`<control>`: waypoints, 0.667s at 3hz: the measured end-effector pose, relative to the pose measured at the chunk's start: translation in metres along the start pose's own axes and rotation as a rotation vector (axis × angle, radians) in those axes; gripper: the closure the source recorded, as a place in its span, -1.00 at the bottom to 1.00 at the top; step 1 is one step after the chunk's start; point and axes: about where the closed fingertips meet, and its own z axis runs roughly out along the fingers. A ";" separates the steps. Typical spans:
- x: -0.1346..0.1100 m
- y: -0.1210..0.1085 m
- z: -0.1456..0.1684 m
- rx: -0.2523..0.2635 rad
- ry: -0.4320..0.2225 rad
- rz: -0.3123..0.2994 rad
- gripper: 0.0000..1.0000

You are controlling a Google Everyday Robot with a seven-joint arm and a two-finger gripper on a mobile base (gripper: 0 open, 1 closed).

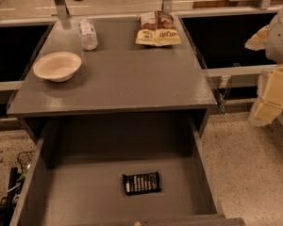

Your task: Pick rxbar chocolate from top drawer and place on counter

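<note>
The rxbar chocolate [141, 182], a small black wrapper with white lettering, lies flat on the bottom of the open top drawer [85, 192], near its middle front. The drawer is pulled out below the dark grey counter [127, 79]. My gripper [270, 98] shows as a blurred white and yellow shape at the right edge of the view, above the floor, to the right of the counter and far from the bar. It holds nothing that I can see.
On the counter stand a white bowl [57, 66] at the left, a clear plastic bottle [88, 34] lying at the back left, and a tan-and-brown snack bag [157, 28] at the back right. Black recessed bins [226, 39] flank the counter. Speckled floor lies to the right.
</note>
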 end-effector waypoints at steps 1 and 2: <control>0.000 0.000 0.000 0.000 0.000 0.000 -1.00; -0.002 0.000 -0.003 0.001 -0.041 -0.010 -1.00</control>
